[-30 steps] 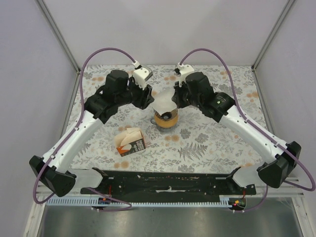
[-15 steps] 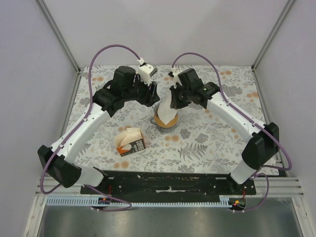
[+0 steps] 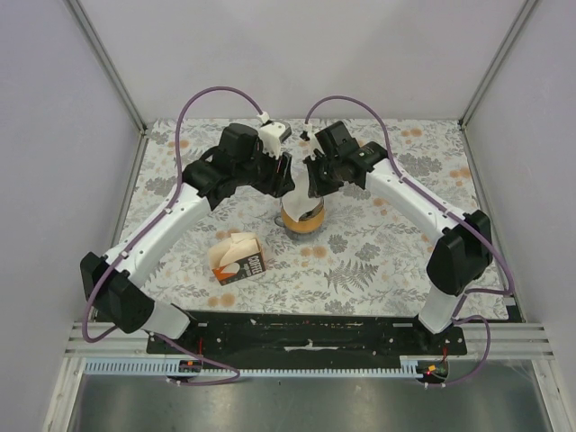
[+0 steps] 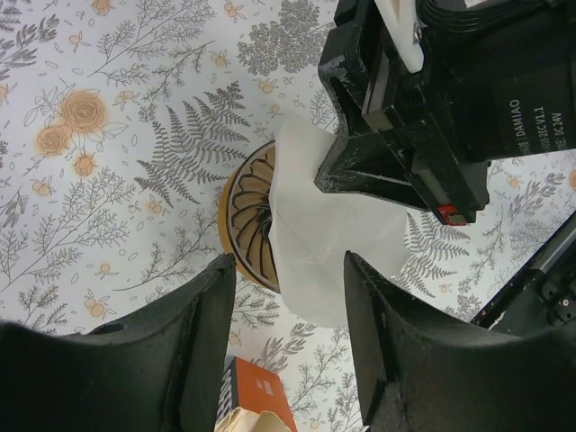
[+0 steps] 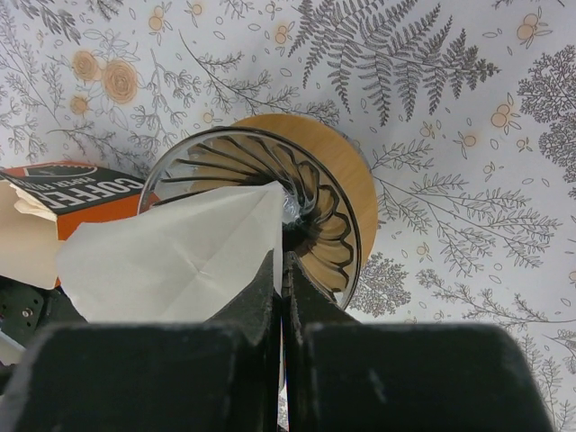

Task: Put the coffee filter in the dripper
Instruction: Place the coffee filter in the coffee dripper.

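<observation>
The dripper (image 5: 310,202), a see-through cone with dark spiral ribs, stands on a tan ring in the middle of the table (image 3: 387,261). My right gripper (image 5: 283,266) is shut on one edge of the white paper coffee filter (image 5: 175,261). It holds the filter just above the dripper's rim, hanging to the left. In the left wrist view the coffee filter (image 4: 324,238) covers the right half of the dripper (image 4: 247,220). My left gripper (image 4: 290,301) hovers open above them, beside the filter's upper edge, with nothing between its fingers.
An orange, white and black carton (image 3: 239,259) marked COFFEE lies in front and to the left of the dripper. Both arms meet over the dripper (image 3: 302,219). Metal frame posts and grey walls close off the sides and the back.
Both arms have swung in towards the middle. The right gripper has carried the filter lower and turned it more edge-on. The left gripper has closed in beside it.
</observation>
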Controlling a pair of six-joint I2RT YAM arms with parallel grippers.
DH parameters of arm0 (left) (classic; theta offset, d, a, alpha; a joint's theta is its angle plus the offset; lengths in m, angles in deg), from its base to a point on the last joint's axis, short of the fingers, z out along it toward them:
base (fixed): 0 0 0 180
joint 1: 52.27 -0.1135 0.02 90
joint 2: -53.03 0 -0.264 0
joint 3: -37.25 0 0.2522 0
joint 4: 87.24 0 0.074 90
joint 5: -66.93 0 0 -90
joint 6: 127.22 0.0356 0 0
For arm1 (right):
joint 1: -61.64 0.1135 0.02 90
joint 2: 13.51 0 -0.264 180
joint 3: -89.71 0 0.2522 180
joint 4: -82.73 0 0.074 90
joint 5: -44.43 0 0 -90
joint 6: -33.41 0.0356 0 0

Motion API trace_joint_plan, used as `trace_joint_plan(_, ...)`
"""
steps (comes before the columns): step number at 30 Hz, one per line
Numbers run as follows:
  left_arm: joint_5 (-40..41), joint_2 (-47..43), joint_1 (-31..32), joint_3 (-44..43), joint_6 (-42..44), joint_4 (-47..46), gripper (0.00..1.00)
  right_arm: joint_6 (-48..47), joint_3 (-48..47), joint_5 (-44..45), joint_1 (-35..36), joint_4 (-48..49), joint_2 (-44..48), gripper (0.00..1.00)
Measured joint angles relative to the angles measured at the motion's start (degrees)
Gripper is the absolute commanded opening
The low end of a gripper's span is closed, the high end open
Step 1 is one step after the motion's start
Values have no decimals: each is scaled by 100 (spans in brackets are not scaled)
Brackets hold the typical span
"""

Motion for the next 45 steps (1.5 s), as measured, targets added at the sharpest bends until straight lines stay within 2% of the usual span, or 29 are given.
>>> trace_joint_plan(6, 37, 114, 39, 50, -35, -2, 57, -24, 0, 9, 0, -70, -44, 0)
trace_joint_plan(10, 122, 240, 72, 129, -33, 2, 52, -57, 0, -42, 0, -79, -68, 0)
trace_joint_plan(14, 313, 568, 74, 131, 7, 11, 30, -140, 0, -120, 0, -90, -107, 0)
trace_joint_plan(21, 404, 988, 74, 118, 61, 46, 3, -264, 0, -227, -9, -96, -205, 0)
trace_joint_plan(23, 387, 986, 74, 142, 35, 42, 2, -323, 0, -238, -26, -94, -245, 1)
trace_joint_plan(26, 363, 986, 74, 249, -17, 15, 2, -417, 0, -269, -33, -92, -304, 13)
trace_joint_plan(29, 367, 988, 74, 291, -68, 20, 2, -496, 0, -291, -33, -76, -315, 30)
trace_joint_plan(31, 369, 988, 74, 291, -94, 4, 2, -535, 0, -295, -35, -4, -291, 36)
trace_joint_plan(37, 385, 988, 74, 291, -149, 7, 2, -723, 20, -262, -81, 214, 66, 46)
trace_joint_plan(45, 393, 988, 74, 291, -168, 2, 2, -1154, 723, -286, -149, 811, 1235, 49)
